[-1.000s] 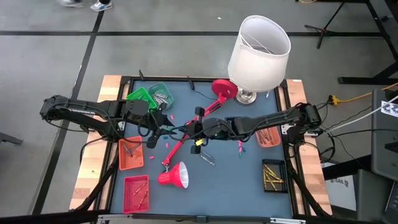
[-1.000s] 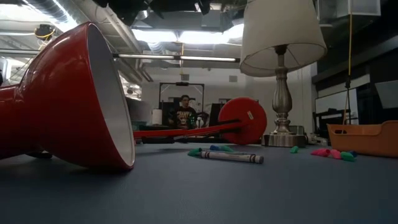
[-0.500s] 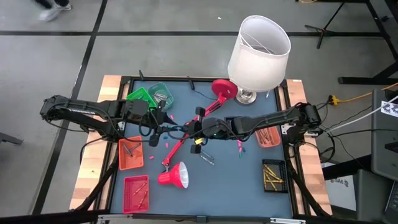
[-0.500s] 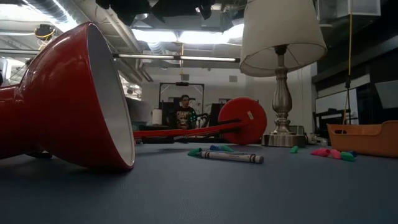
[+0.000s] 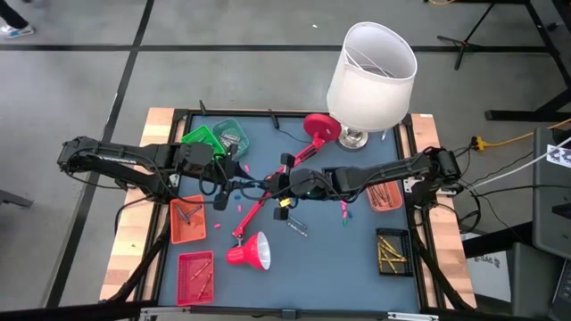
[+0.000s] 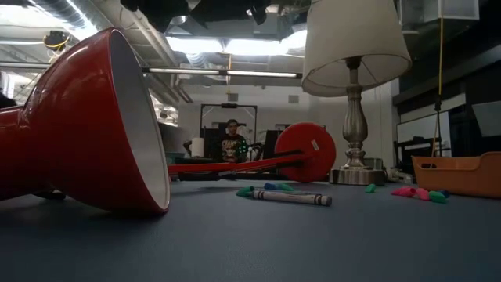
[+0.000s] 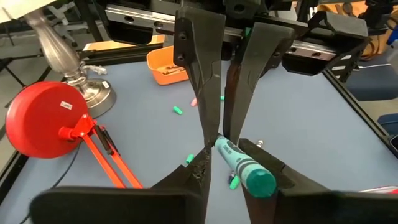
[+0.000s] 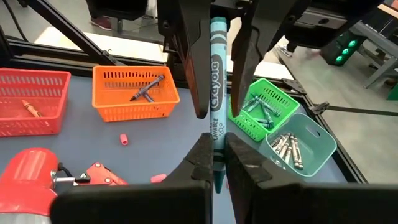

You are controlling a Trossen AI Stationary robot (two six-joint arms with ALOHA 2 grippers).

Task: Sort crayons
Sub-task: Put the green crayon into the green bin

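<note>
A teal crayon (image 8: 217, 81) hangs in mid-air over the middle of the table, between my two grippers. My right gripper (image 8: 216, 148) reaches in from the table's right and is shut on one end of it. My left gripper (image 7: 239, 169) comes from the table's left, and its open fingers stand close on either side of the crayon's other end (image 7: 255, 177); I cannot tell whether a finger touches it. Loose crayons lie on the blue table: a grey one (image 6: 291, 198), teal bits (image 6: 246, 190) and pink bits (image 6: 403, 191). My right gripper pinches the crayon's end (image 8: 215, 163) between its two fingers. The fingers come nearly level from the table's right and lie along the crayon. The crayon sticks out ahead of the fingertips toward my left gripper, lifted clear of the table.
A red desk lamp lies on the table, with base (image 5: 321, 127), arm (image 5: 260, 203) and shade (image 5: 250, 252). A white-shaded lamp (image 5: 370, 71) stands at the far edge. Baskets ring the table: green (image 5: 203, 138), pale teal (image 5: 232, 134), orange (image 5: 187, 221), red (image 5: 194, 276), orange (image 5: 385, 196), black (image 5: 393, 250).
</note>
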